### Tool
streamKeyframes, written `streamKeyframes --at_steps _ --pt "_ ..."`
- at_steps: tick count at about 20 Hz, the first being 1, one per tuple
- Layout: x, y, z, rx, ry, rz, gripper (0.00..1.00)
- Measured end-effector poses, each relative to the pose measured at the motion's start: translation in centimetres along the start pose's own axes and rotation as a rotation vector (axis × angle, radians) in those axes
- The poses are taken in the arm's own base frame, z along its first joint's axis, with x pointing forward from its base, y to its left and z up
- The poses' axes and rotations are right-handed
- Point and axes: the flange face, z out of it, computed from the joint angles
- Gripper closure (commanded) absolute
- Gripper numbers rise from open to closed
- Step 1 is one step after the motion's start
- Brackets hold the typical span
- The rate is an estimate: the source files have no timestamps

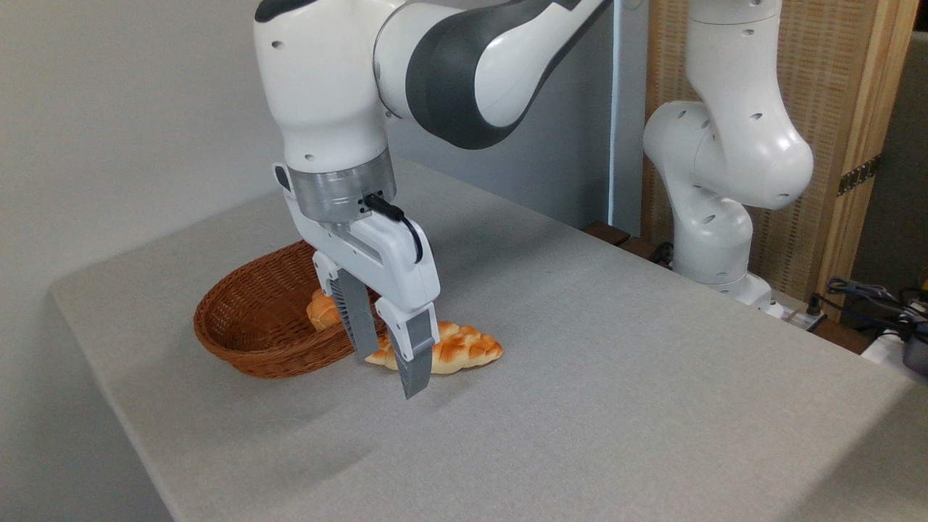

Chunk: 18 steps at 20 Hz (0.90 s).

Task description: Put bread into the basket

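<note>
- Camera view: a white robot arm is reaching down from the upper middle of the frame over a grey table [616, 377].
- Its gripper [388, 366] is hanging with its two grey fingers spread apart, holding nothing, the tips well above the tabletop.
- The bread [460, 348], a braided golden loaf, is lying on the table at centre, just right of the basket [246, 330] and partly hidden behind the nearer finger.
- Whether the fingers are straddling the loaf or standing in front of it is unclear.
- A rounder orange bun [322, 310] is sitting inside the basket at lower left.
- Judging progress: the loaf is not yet grasped; gripping, lifting and placing it in the basket all remain.
</note>
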Motion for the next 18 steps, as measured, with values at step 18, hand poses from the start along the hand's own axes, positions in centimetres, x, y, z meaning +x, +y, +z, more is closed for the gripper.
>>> streamKeyframes --at_steps 18 --pt "-2.5 9.5 2.7 -0.180 -0.091 0.722 0.00"
